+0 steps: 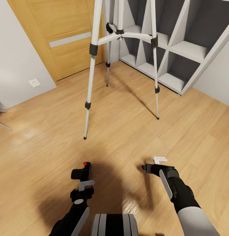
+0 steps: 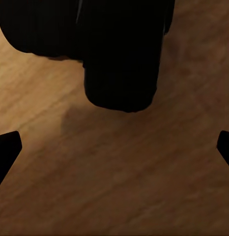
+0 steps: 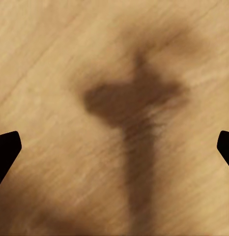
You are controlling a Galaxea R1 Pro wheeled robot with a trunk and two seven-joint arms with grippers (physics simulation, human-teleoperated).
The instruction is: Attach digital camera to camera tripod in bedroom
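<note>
The digital camera [image 1: 82, 170] lay on the wood floor, just ahead of my left gripper [image 1: 82, 183]. The jaws were wide open, with nothing between them. My right gripper [image 1: 159, 160] was holding nothing, and I could not tell how wide its jaws were.

The camera tripod [image 1: 121, 32] stood in front of me, near the door [image 1: 62, 39] and the white shelves [image 1: 180, 49].

I thought the camera could slip and fall once I lifted it, if my hold was weak. I could also bump a thin tripod leg with my arm and knock the whole thing over.

The top of the tripod was cut off, so I could not see where the camera goes. In my left wrist view the camera [image 2: 119, 54] was just a dark lump.
</note>
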